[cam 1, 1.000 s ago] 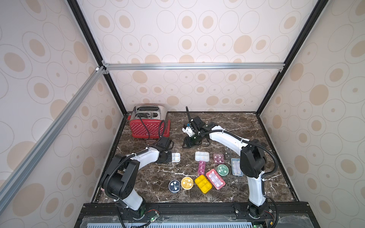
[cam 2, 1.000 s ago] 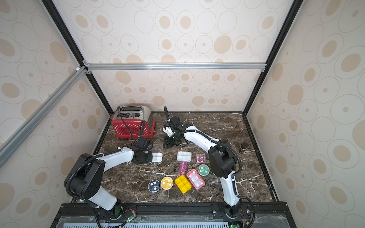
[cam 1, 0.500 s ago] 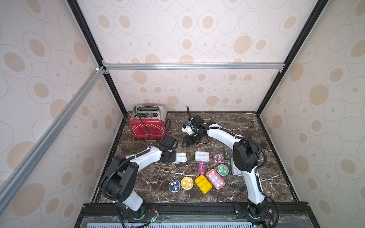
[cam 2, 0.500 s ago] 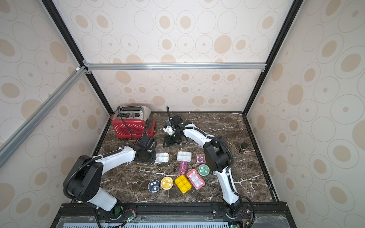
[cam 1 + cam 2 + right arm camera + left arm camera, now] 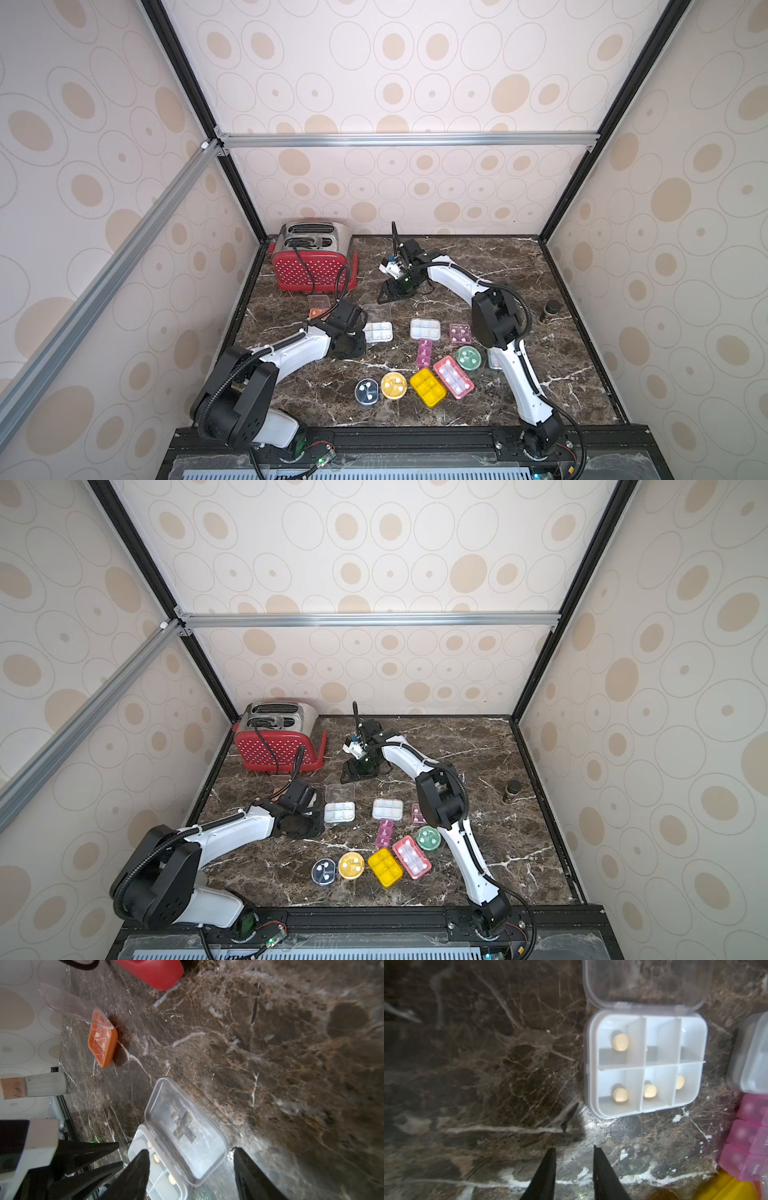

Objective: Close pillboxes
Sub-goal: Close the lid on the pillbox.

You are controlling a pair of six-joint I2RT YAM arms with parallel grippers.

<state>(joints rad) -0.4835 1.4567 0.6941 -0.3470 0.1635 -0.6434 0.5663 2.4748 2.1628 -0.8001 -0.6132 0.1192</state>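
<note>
The left claw (image 5: 574, 1149) hung narrow and empty over the surface (image 5: 488, 1064), just beside the white pillbox (image 5: 645, 1064), whose clear lid (image 5: 187, 1126) lay folded back. Beyond it the right claw (image 5: 189, 1150) stood wide and empty near the lid's free edge. The sound way looked to be hooking that edge, swinging it over the hinge and pressing until it latched, left claw bracing the box.

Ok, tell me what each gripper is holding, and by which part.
Nothing is held. The left gripper is slightly open over bare marble beside the white pillbox; the right gripper is wide open by its clear lid.
</note>
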